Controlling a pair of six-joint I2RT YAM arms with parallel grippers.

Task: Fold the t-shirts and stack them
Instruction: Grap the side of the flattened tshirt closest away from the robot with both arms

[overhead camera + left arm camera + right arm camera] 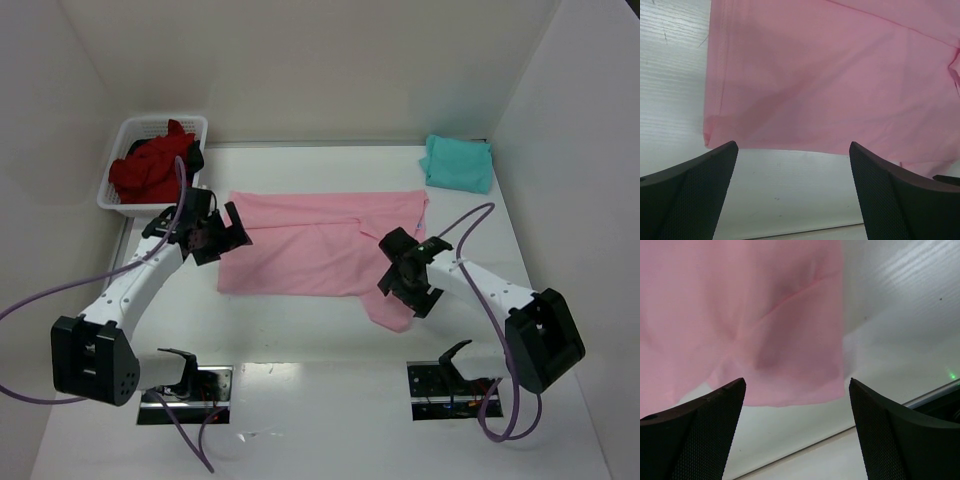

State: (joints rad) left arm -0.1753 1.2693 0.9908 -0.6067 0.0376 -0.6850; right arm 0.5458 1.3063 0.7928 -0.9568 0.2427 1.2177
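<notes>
A light pink t-shirt point(310, 245) lies partly folded in the middle of the table, one sleeve hanging out toward the near side under my right arm. My left gripper point(230, 236) hovers at its left edge, open, with only bare table between the fingers point(690, 195) and the pink cloth point(830, 75) just beyond the tips. My right gripper point(397, 272) stands open over the near right sleeve; the pink sleeve's hem point(790, 385) lies just ahead of the fingertips, not pinched. A folded teal t-shirt point(458, 162) sits at the back right. Dark red t-shirts point(150, 172) fill the basket.
The white lattice basket point(135, 130) stands at the back left, close behind my left gripper. White walls close in the table at the back and both sides. The arm bases and purple cables sit along the near edge.
</notes>
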